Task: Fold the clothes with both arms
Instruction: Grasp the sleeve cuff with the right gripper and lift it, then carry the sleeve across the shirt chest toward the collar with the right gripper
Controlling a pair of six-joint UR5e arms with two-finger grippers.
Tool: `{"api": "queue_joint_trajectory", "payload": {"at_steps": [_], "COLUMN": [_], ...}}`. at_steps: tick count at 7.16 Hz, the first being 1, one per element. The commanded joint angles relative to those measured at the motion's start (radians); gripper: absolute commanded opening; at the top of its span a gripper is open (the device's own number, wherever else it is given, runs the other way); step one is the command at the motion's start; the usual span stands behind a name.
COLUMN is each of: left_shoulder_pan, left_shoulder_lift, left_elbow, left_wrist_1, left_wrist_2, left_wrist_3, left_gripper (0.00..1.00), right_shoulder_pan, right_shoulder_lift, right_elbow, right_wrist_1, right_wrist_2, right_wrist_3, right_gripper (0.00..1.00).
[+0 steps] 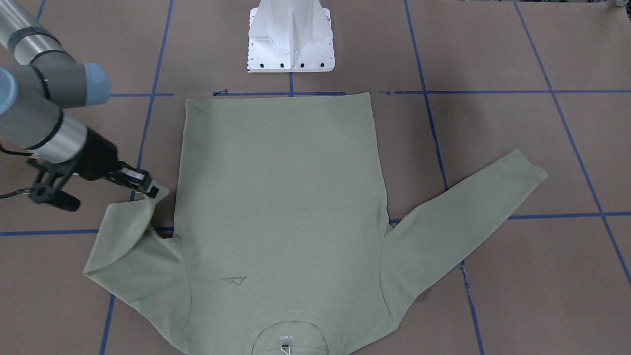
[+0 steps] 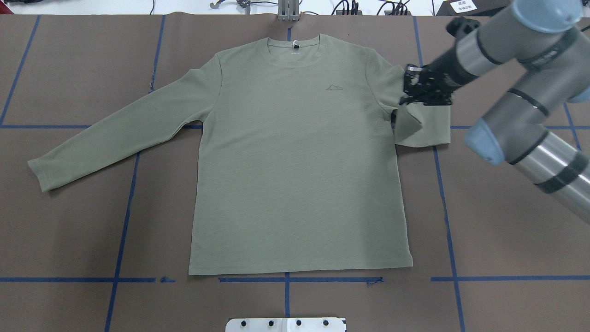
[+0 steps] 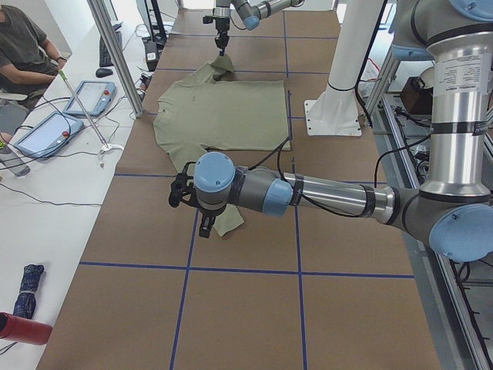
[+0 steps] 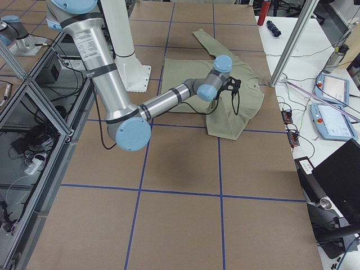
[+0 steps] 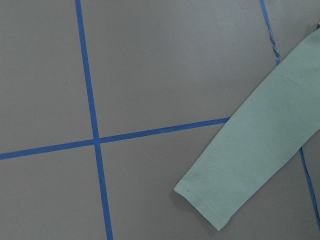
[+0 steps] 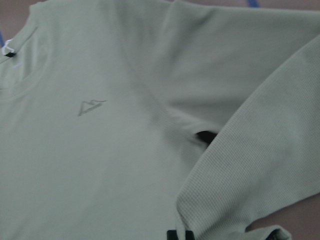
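Note:
The sage-green shirt (image 2: 295,161) lies flat, front up, collar at the far edge (image 1: 276,197). My right gripper (image 2: 408,94) is shut on the cuff of the sleeve on my right side (image 1: 155,191). It holds the cuff lifted, so the sleeve is doubled back over itself beside the shirt's body. The right wrist view shows the sleeve (image 6: 260,165) and the chest logo (image 6: 91,106). The other sleeve (image 2: 115,129) lies stretched out flat, its cuff in the left wrist view (image 5: 215,200). My left gripper (image 3: 192,208) hovers near that cuff; it is open.
The white pedestal base (image 1: 291,39) stands at the table's near edge behind the shirt's hem. Blue tape lines (image 2: 124,193) grid the brown table. A seated operator (image 3: 19,46), pendants (image 3: 46,131) and a metal post (image 3: 115,54) are along the far side.

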Motion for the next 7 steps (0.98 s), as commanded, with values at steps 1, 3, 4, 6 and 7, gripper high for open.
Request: {"api": "queue_joint_trajectory", "payload": {"at_steps": [1,3,4,6,7], "left_shoulder_pan": [0.002,0.002,0.002,0.002,0.002], "left_shoulder_lift": [0.001,0.001,0.001,0.001,0.001], "left_elbow": [0.000,-0.002,0.001,0.000,0.001], "left_wrist_1": [0.000,0.000,0.000,0.000,0.000], "left_wrist_2": [-0.007,-0.008,-0.008,-0.008,-0.008], "left_wrist_3": [0.000,0.000,0.000,-0.002,-0.002], "left_gripper": [1.00,1.00,1.00,1.00,1.00], "right_shoulder_pan": [-0.152,-0.323,-0.388,-0.415,-0.416], "right_shoulder_lift": [0.359,0.649,0.688,0.745,0.744], "right_elbow": [-0.120,-0.454,-0.571,-0.684,-0.737], "right_wrist_1": [-0.120,0.004,0.103,0.144,0.211], "right_wrist_2": [-0.260,-0.471,-0.556,-0.609,-0.621], "right_wrist_3": [0.188,0.197,0.194,0.178,0.178], "right_gripper": [0.00,0.00,0.00,0.00,0.14]}}
